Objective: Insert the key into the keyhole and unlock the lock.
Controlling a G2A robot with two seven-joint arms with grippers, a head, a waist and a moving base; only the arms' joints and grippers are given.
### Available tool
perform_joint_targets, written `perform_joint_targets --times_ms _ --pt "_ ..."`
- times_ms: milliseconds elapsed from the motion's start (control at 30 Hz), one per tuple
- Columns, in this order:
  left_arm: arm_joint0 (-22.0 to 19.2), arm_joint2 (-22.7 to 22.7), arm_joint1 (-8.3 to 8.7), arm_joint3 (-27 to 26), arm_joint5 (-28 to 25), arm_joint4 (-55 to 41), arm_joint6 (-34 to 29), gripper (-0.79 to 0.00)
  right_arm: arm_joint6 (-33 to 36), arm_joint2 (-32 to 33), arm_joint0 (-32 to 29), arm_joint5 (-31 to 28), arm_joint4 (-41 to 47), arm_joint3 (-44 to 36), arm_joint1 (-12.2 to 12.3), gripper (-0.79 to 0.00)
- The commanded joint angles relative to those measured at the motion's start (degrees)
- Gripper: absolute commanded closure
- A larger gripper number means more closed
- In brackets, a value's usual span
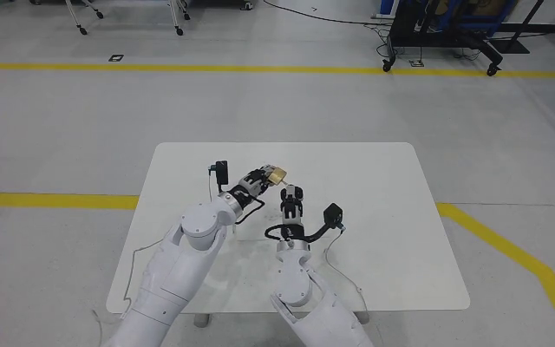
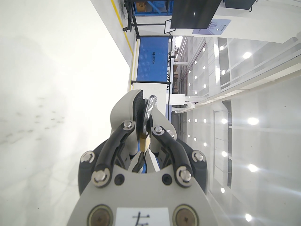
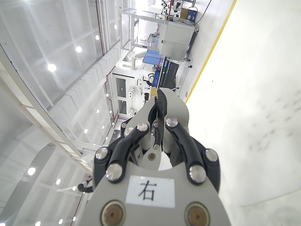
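Note:
The brass padlock [image 1: 277, 174] is held above the middle of the white table [image 1: 381, 191] by my left gripper [image 1: 265, 179], which is shut on it. In the left wrist view the silver shackle [image 2: 152, 103] pokes out past the fingertips of the left gripper [image 2: 147, 105] and the brass body [image 2: 144, 142] sits deeper between the fingers. My right gripper [image 1: 292, 198] stands just to the right of and nearer than the lock, a small gap apart. The right gripper [image 3: 156, 98] is shut on the thin key [image 3: 154, 93], whose brass end shows at the fingertips.
Both arms hover over the table's centre. Bare white tabletop lies all around them, widest toward the right edge [image 1: 434, 217]. A black cable [image 1: 334, 227] loops off the right wrist. Yellow floor lines and wheeled racks lie well beyond the table.

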Motion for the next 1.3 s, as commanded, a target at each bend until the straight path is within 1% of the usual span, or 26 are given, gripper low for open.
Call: perform_joint_targets --times_ms 0,233,500,567,600,700,967,1100,1133,1200,1267 --pt "0.0 0.2 -0.01 -0.3 0.2 1.1 0.4 0.0 0.1 -0.2 0.1 0.4 -0.8 0.2 -0.1 0.0" --pt "0.2 0.8 -0.15 -1.0 0.4 3.0 1.0 0.0 1.9 0.1 0.0 1.3 -1.4 0.2 -0.4 0.0" --pt "0.6 0.9 -0.2 -1.5 0.1 3.9 -0.1 0.0 2.6 0.5 -0.1 2.1 -2.1 0.4 -0.7 0.0" --pt "0.6 0.8 -0.21 -1.4 0.1 4.0 -0.3 0.0 3.1 0.7 -0.2 2.1 -1.8 0.2 -0.8 -0.376" --pt "0.6 0.7 -0.22 -1.5 0.1 3.9 -0.3 0.0 3.5 0.9 -0.3 1.9 -1.6 -0.1 -0.8 -0.785" --pt "0.7 0.2 -0.24 -1.4 0.4 3.2 -0.1 0.0 5.0 1.7 -0.9 1.3 -0.7 -1.0 -0.7 -0.785" --pt "0.9 -1.3 -0.16 -1.2 1.5 1.9 -0.7 0.0 5.0 1.7 -0.9 1.3 -0.7 -1.0 -0.7 -0.785" --pt "0.5 -2.1 0.05 -0.8 3.3 2.0 -2.4 0.0 5.0 1.7 -0.9 1.3 -0.7 -1.0 -0.7 -0.785" --pt "0.1 -2.2 0.12 -0.7 4.1 2.3 -3.1 0.0 6.5 1.8 -1.2 0.9 0.2 -1.4 -0.7 -0.785" --pt "-0.4 -2.5 0.18 -0.2 4.9 1.9 -4.5 0.0 12.6 4.0 -2.7 -1.2 3.8 -4.3 -0.1 -0.785" --pt "-1.0 -2.6 0.24 0.3 5.2 2.0 -5.5 0.0 22.7 6.7 -5.2 -3.2 8.0 -8.0 0.9 -0.785"
